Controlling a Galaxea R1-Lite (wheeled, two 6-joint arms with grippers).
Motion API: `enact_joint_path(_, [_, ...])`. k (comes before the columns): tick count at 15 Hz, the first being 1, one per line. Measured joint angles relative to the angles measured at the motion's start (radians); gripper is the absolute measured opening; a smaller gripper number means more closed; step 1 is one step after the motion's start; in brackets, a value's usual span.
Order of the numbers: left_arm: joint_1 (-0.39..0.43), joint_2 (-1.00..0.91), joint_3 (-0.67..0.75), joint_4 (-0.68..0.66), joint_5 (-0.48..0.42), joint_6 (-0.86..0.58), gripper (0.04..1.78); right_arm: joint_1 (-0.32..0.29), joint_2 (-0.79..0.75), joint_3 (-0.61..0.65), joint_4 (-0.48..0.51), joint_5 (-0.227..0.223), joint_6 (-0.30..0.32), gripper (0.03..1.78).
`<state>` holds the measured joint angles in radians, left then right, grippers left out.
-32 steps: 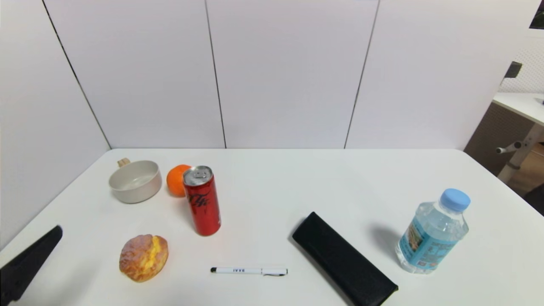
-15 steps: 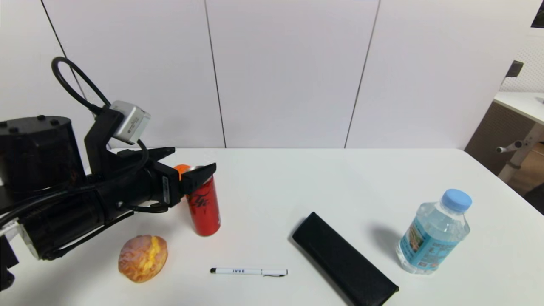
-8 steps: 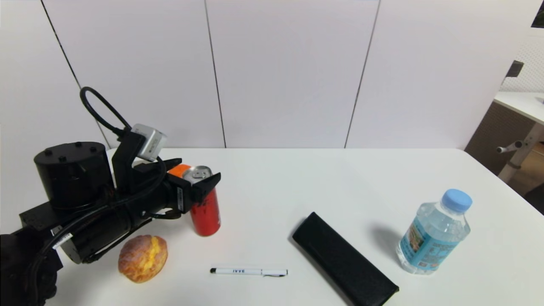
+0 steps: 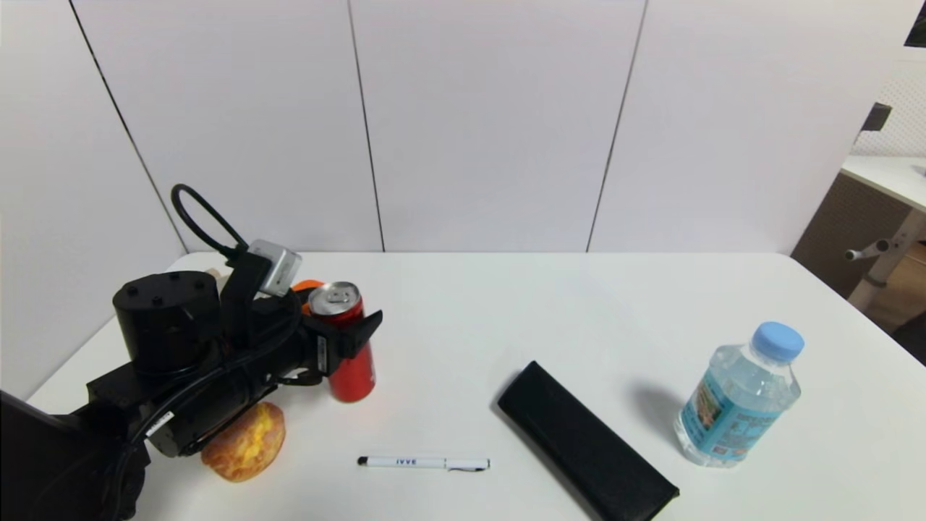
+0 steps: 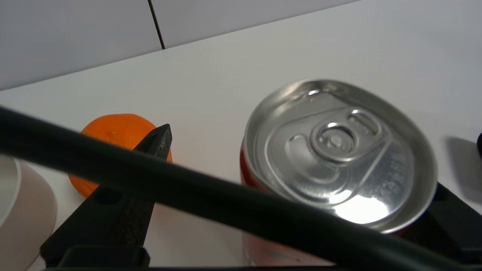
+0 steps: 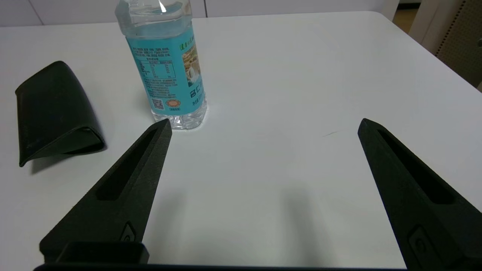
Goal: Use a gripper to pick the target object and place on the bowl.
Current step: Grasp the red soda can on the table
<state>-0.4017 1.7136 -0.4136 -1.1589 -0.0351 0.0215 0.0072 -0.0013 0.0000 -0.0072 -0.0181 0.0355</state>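
The red soda can (image 4: 354,373) stands upright on the white table, left of centre; its silver top fills the left wrist view (image 5: 339,150). My left gripper (image 4: 341,310) is open and straddles the can's upper part, one finger (image 4: 362,329) on its near side. In the left wrist view the left gripper (image 5: 301,158) has one finger (image 5: 158,141) apart from the can, beside the orange; the other sits close against the can. The bowl is mostly hidden behind the arm; its beige wall shows in the left wrist view (image 5: 22,214). My right gripper (image 6: 264,124) is open and empty over bare table.
An orange (image 5: 113,131) sits between can and bowl. A bread roll (image 4: 249,443) lies under the left arm. A pen (image 4: 423,461) and a black case (image 4: 586,441) lie at front centre. A water bottle (image 4: 738,398) stands at the right.
My left arm came in from the lower left, then dropped lower and reached forward until its open fingers flank the can. The can and the other things have not moved.
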Motion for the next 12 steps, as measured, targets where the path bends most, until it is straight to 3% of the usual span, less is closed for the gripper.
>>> enact_joint_path(12, [0.001, 0.073, 0.016, -0.002, 0.000, -0.005, 1.69, 0.000, 0.000, 0.000, 0.000, 0.000, -0.001, 1.71])
